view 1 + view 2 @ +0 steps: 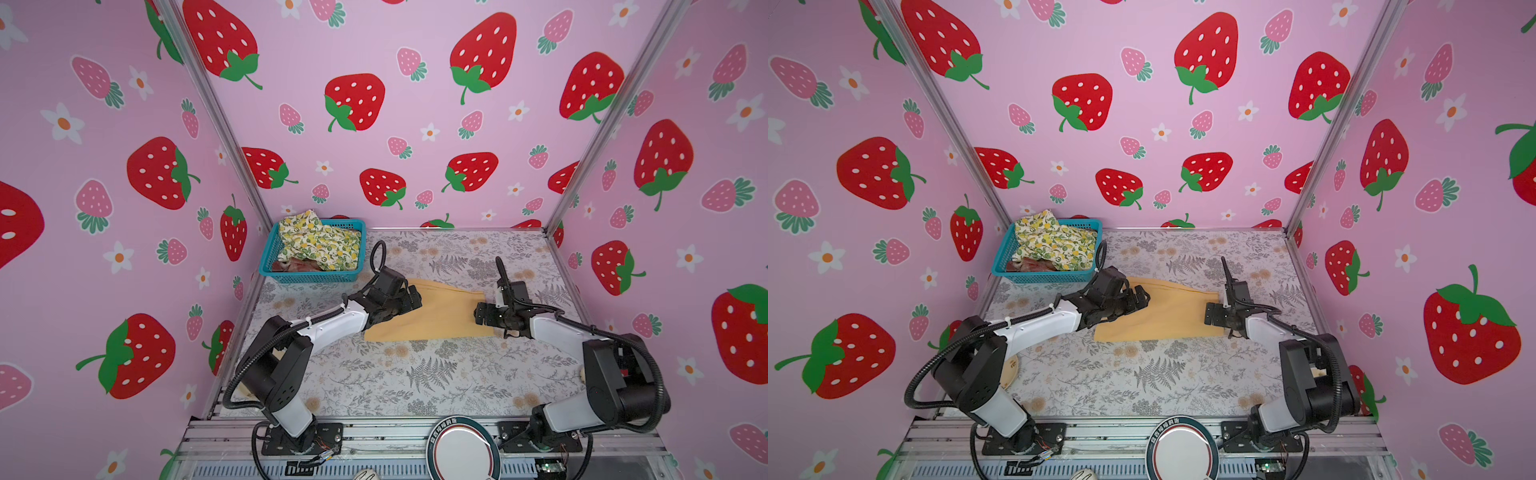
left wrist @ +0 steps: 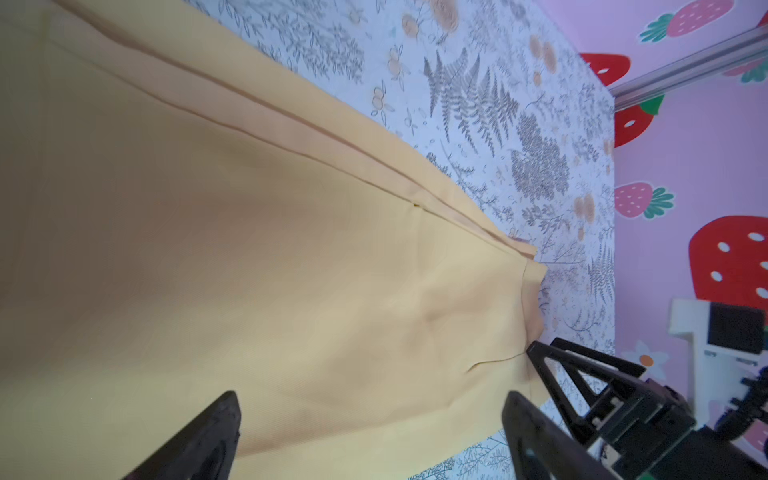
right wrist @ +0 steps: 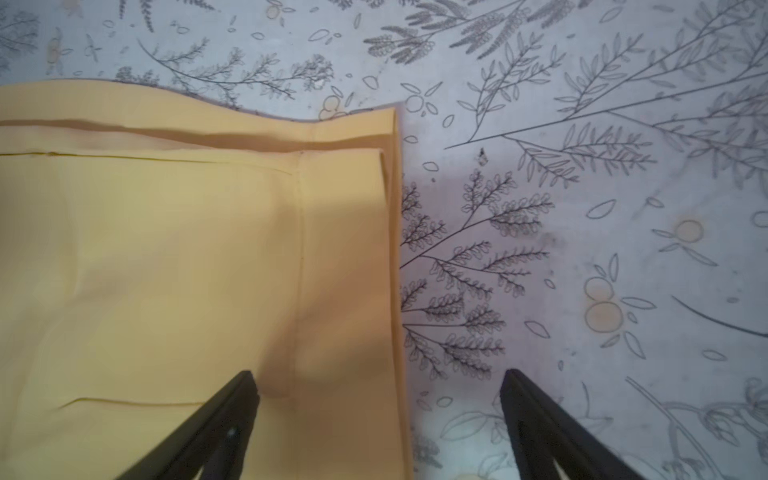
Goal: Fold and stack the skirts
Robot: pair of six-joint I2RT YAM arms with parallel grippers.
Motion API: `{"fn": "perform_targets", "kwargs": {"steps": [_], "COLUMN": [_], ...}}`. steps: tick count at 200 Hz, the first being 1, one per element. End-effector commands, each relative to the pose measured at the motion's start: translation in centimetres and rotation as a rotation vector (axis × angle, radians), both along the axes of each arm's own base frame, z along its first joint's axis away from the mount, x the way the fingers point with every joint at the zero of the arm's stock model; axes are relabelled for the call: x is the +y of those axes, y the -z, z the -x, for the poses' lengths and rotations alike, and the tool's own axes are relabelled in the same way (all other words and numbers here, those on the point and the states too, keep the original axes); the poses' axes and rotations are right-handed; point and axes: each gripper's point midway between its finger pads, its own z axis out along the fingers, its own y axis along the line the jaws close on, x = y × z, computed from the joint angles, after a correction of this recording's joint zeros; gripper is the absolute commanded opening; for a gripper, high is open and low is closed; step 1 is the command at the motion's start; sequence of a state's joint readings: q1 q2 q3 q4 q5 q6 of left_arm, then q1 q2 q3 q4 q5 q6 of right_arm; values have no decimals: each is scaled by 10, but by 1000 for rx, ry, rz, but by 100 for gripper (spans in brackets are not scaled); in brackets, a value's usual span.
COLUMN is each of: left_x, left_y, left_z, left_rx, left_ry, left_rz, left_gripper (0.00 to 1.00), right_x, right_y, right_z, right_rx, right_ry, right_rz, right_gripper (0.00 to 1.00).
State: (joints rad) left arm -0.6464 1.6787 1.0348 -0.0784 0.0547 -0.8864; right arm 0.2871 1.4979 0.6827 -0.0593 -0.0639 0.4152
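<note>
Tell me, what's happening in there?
Left gripper open over yellow skirt on table. Right gripper open, straddling its edge. Lemon skirt, plaid skirt in basket. Nothing blocking.

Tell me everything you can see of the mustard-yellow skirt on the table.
The mustard-yellow skirt is plain cloth with stitched seams. It lies flat on the floral table, folded over along one side so layered edges show, slightly wrinkled. The open left gripper is over one end, the open right gripper straddles the opposite edge; neither grips it.
</note>
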Motion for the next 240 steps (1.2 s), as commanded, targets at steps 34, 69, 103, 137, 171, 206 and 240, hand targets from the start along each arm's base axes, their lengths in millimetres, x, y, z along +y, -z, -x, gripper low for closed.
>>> {"fn": "perform_targets", "kwargs": {"steps": [34,69,103,137,171,206,240], "left_x": [-10,-10,-12,-13,-12,-17,-40], "left_y": [13,20,21,19,15,5,-14], "left_z": [2,2,1,0,0,-1,-2], "left_rx": [29,40,45,41,34,15,-19], "left_ry": [22,26,26,32,37,49,99], "left_rz": [-1,-9,-7,-9,-18,-9,18], "left_gripper": [99,99,99,99,99,99,99], "right_x": [18,22,24,26,25,24,15], "right_y": [18,30,42,48,48,35,3], "right_z": [-1,6,14,16,15,5,-9], "right_rx": [61,106,142,158,154,115,42], "right_ry": [-52,-64,-69,-65,-58,-61,-61], "right_rz": [-92,-103,-121,-138,-139,-125,-64], "right_gripper": [83,78,68,52,19,0,0]}}
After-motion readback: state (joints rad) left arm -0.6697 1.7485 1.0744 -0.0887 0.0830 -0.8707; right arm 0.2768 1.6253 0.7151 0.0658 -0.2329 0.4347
